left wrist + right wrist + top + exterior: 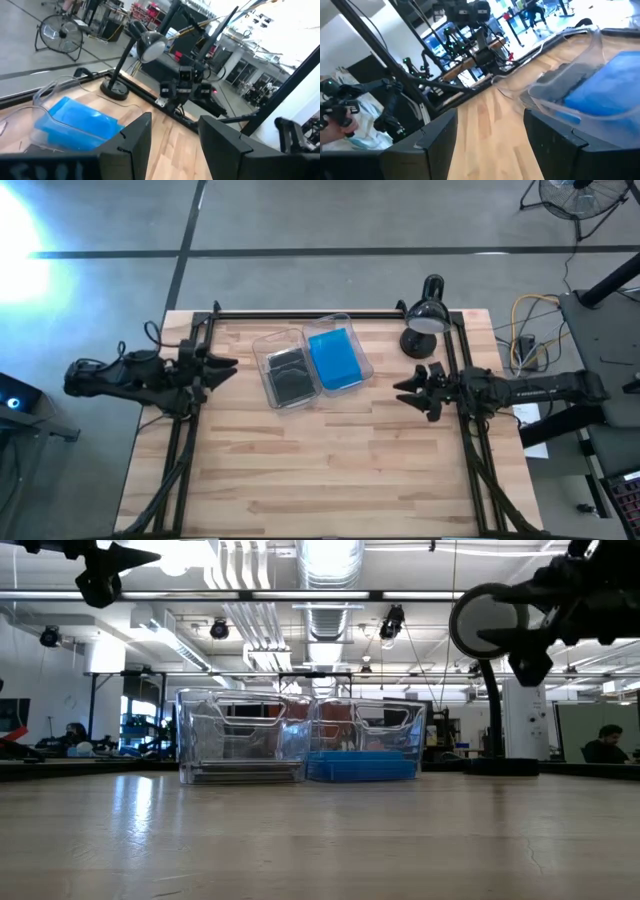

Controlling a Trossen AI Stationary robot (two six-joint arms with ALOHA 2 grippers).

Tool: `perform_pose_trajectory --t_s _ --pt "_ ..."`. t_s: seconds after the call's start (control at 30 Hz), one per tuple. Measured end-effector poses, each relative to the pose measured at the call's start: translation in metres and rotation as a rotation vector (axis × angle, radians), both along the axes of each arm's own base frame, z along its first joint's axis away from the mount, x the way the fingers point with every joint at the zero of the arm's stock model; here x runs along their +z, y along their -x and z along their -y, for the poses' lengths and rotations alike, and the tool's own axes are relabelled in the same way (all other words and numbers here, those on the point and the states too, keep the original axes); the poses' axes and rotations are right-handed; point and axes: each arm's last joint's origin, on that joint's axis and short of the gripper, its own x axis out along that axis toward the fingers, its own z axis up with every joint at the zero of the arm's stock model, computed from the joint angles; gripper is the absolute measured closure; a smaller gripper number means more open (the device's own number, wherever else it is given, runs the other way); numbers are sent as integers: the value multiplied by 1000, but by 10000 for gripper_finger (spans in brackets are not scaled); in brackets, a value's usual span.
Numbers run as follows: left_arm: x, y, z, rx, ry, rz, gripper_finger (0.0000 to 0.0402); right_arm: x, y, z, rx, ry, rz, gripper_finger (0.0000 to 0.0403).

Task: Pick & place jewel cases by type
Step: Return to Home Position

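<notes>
Back of table (300, 470): blue cases (333, 358), dark cases (290, 377) kept in adjoining bins (262, 345).
Left gripper (228, 364): left edge, spread, empty.
Right gripper (402, 392): right edge, spread, empty.

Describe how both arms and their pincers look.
Both the left arm and right arm are matte black, slender and jointed, with small white lettering visible on the right arm. The left pincer and right pincer each have two broad, flat, angular dark fingers.
</notes>
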Motion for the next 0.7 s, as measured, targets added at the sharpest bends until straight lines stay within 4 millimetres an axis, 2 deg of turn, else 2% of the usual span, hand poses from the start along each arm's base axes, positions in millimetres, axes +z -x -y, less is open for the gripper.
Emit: perform_pose_trajectory --t_s 0.17,0.37,0.5,0.7 --pt "0 5 -1 -1 10 7 259 -21 4 0 0 -2 -62 179" --pt "1 9 -2 23 8 24 259 -33 5 0 0 -5 -181 179" --pt "1 10 -2 39 12 30 259 -38 8 0 0 -6 -234 179" --pt "-6 8 -2 38 17 -3 259 -32 20 0 -1 -5 -173 179"
